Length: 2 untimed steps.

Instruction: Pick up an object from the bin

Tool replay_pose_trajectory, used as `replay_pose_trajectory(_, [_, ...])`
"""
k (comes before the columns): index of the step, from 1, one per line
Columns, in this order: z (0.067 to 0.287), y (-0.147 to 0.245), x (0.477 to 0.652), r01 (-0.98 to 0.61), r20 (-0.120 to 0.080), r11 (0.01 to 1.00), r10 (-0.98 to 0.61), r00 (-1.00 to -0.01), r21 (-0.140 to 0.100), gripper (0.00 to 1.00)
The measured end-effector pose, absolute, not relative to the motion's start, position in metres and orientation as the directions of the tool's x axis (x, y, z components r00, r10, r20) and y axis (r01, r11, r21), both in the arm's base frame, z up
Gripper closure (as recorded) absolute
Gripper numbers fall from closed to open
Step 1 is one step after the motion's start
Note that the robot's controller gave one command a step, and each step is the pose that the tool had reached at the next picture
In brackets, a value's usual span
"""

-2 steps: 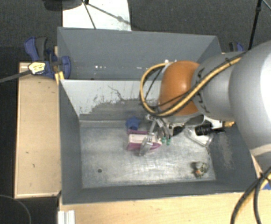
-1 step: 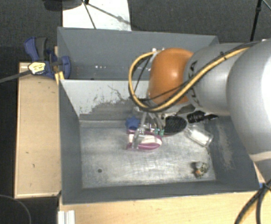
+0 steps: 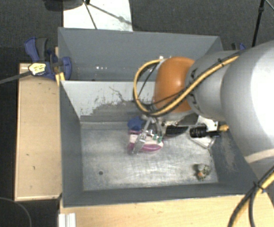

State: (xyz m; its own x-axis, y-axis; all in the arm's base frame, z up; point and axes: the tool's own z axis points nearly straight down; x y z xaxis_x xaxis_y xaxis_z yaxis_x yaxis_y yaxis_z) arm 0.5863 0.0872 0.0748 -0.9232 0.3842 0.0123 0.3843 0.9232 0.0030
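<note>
My gripper is low over the bin floor, a little back of the middle, under the orange wrist cover. Directly beneath and against it lies a purple and white object, partly covered by the gripper. A small blue thing lies just behind it to the left, near the back wall. Whether the purple object is gripped is hidden.
A white and black object lies to the right, under the arm. A small brownish thing sits near the front right corner. The arm covers the bin's right side; the left half of the floor is bare metal.
</note>
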Motion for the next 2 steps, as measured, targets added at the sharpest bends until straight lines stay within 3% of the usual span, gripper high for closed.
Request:
replay_pose_trajectory(1, [0.074, 0.088, 0.584, 0.383, 0.023, 0.924, 0.383, -0.924, 0.0, 1.0])
replay_pose_trajectory(2, [0.227, 0.071, 0.568, 0.177, -0.007, 0.984, 0.177, -0.984, 0.002, 1.0])
